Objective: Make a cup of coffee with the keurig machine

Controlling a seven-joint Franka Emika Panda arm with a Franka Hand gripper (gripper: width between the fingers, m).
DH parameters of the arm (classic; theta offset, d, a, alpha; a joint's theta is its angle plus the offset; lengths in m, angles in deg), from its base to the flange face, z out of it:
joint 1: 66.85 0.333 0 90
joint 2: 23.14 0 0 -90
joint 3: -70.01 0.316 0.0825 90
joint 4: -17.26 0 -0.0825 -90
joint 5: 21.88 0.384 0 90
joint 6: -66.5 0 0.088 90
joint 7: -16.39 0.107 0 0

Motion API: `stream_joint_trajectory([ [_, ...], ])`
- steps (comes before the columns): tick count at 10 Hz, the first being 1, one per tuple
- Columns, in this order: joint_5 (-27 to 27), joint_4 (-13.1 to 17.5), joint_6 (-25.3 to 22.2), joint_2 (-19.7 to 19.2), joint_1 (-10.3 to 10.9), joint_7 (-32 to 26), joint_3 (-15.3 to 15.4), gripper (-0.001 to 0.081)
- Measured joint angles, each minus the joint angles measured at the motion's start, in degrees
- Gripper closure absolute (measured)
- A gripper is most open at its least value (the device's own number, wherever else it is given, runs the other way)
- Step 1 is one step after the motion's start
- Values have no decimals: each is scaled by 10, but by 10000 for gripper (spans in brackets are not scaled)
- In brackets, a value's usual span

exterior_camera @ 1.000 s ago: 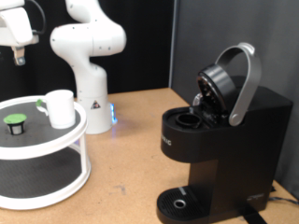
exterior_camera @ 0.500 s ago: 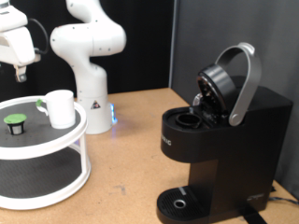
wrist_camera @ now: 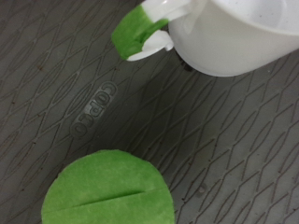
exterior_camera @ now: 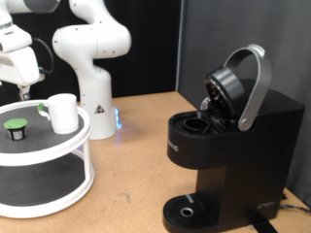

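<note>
Your gripper point(exterior_camera: 21, 92) hangs at about ten o'clock in the exterior view, just above the top shelf of the white two-tier round stand point(exterior_camera: 58, 160). You can see dark fingers below the white hand, but whether they are spread or pressed together cannot be told from either view. Nothing shows between them.

Directly below the gripper, at about eight o'clock from the cup, sits the small dark pod point(exterior_camera: 15, 128) with its green top. The cup point(exterior_camera: 63, 113) stands upright on the same shelf, near the stand's rim on the side towards the exterior view's right, its handle with the green mark pointing towards the exterior view's left. Pod and cup are near each other but apart.

In the wrist view you look straight down on the dark textured shelf mat point(wrist_camera: 215, 140). The pod's green lid point(wrist_camera: 110, 189) is a round disc with a thin line across it, and the white cup point(wrist_camera: 234, 37) with its green-marked handle point(wrist_camera: 140, 28) lies beyond it, clear of the pod.

The keurig machine point(exterior_camera: 228, 146) stands well apart at about four o'clock in the exterior view, on the wooden table point(exterior_camera: 136, 184). Its silver-grey lid handle point(exterior_camera: 255, 87) is raised and the brew head is tipped open, showing the pod chamber. Its round drip base carries nothing.
</note>
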Motion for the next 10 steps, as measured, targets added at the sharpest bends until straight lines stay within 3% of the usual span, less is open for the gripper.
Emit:
stream_joint_trajectory([
  [10, -20, -63, 122, -67, -4, -2, -22, 5],
])
